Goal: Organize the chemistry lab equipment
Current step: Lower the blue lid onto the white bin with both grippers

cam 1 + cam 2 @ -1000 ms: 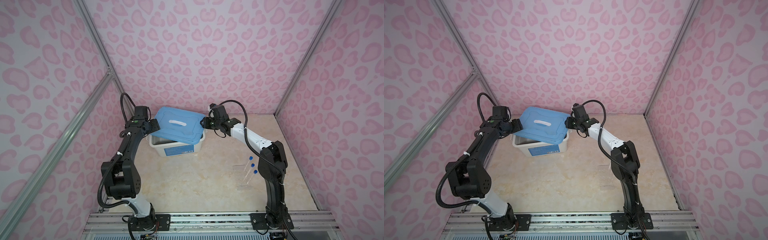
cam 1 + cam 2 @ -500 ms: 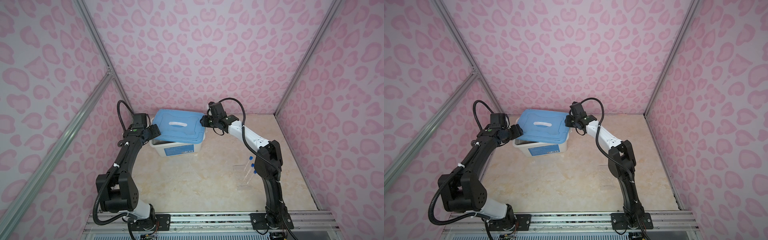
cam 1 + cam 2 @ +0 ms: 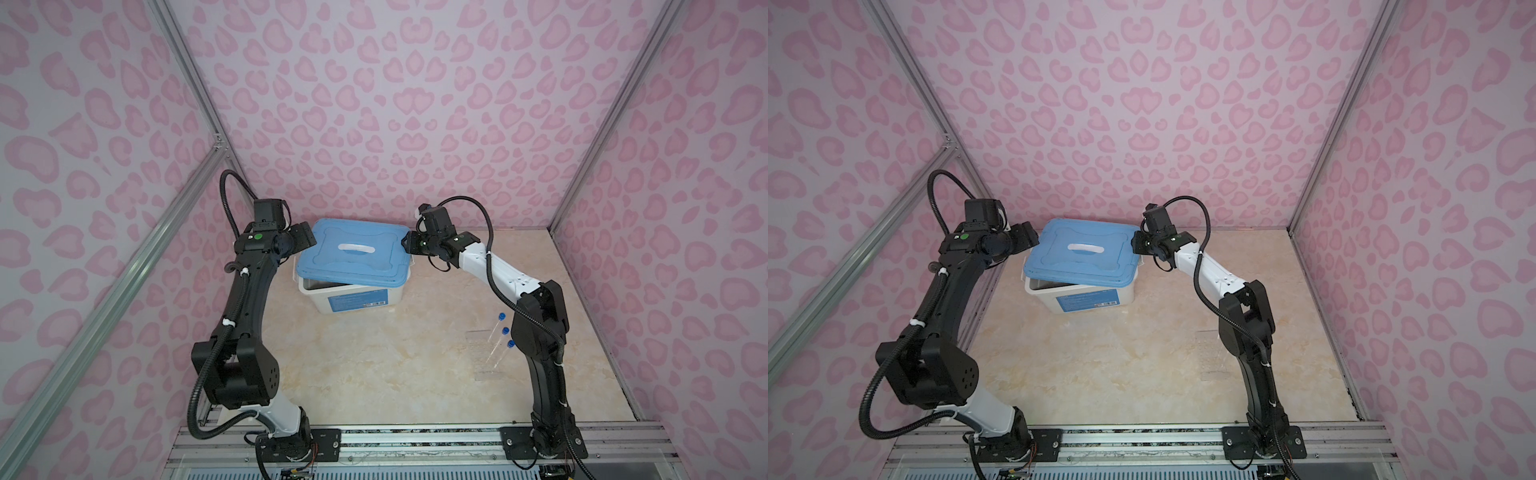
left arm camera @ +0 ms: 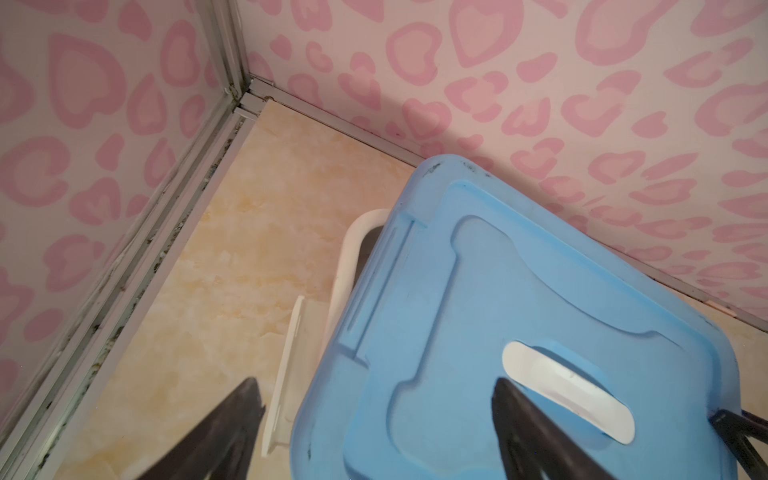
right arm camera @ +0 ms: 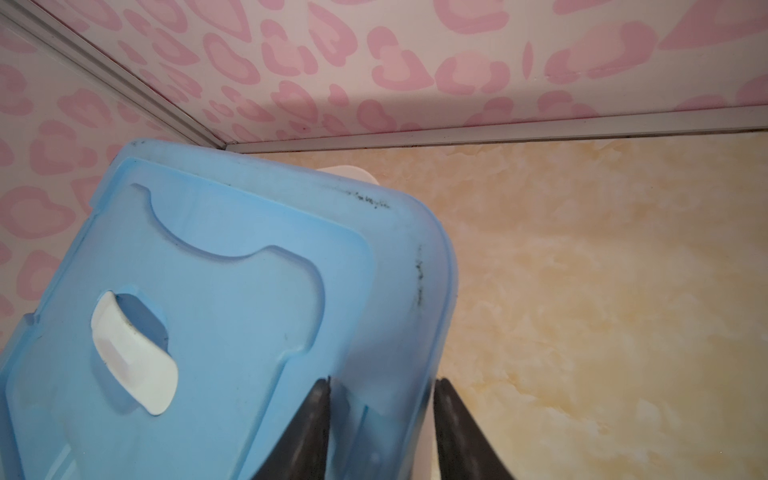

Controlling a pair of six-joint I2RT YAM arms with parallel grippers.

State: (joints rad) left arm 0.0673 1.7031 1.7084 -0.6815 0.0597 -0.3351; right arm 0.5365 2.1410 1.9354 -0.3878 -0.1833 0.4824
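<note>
Three clear blue-capped tubes (image 3: 502,318) stand in a clear rack (image 3: 486,361) on the front right of the floor, beside the right arm's base. A blue lid (image 3: 353,253) (image 3: 1081,253) lies askew on a white bin (image 3: 353,297) (image 3: 1084,301), leaving a gap at the bin's front-left corner. My right gripper (image 3: 409,243) (image 5: 380,380) is shut on the lid's right rim, one finger on either side. At the lid's left edge my left gripper (image 3: 303,237) (image 4: 374,386) is open, with one finger over the lid (image 4: 519,332) and the other over the floor.
The bin stands near the back wall, left of the middle. A white latch flap (image 4: 286,374) hangs off the bin's left side. Pink patterned walls with metal frame posts close in on three sides. A metal rail (image 3: 415,436) carries both arm bases.
The lid has come down from a raised tilt to rest on the bin. My left gripper has opened wider and let go of the lid's left edge. The right gripper still holds its edge.
</note>
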